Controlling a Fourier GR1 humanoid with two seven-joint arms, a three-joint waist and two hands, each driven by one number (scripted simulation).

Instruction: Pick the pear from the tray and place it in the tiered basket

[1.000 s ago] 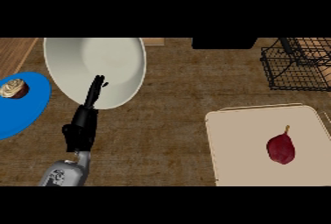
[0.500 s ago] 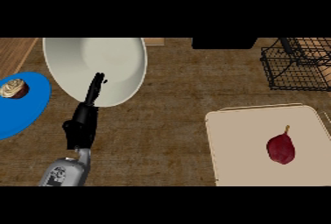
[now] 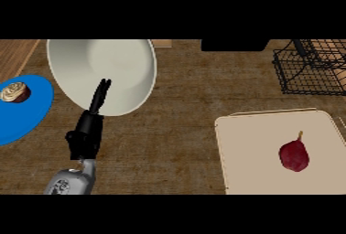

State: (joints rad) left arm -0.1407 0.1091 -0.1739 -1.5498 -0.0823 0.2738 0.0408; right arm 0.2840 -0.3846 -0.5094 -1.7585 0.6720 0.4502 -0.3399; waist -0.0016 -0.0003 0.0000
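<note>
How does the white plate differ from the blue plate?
The white plate is bare; the blue plate carries a cupcake. The white plate shows nearly whole; the left edge cuts the blue plate. The left hand overlaps the white plate, not the blue plate. The blue plate lies on the counter.

Counter (image 3: 182,119) seen from above. Tray (image 3: 256,137) lies at the near right. The pear (image 3: 294,155) lies on it, right of the tray's middle, stem end pointing to the far side. Tiered basket (image 3: 310,68) stands behind the tray at the far right, apart from it. Large plate (image 3: 115,59) sits far left of centre. A second plate (image 3: 27,119) lies left of it at the view's edge and is partly cut off. A pastry (image 3: 15,92) rests on that plate's far part. Left hand (image 3: 88,130) comes in from the near edge, left of the tray and well apart from it. Its straight fingers (image 3: 100,93) overlap the large plate's near rim.
</note>
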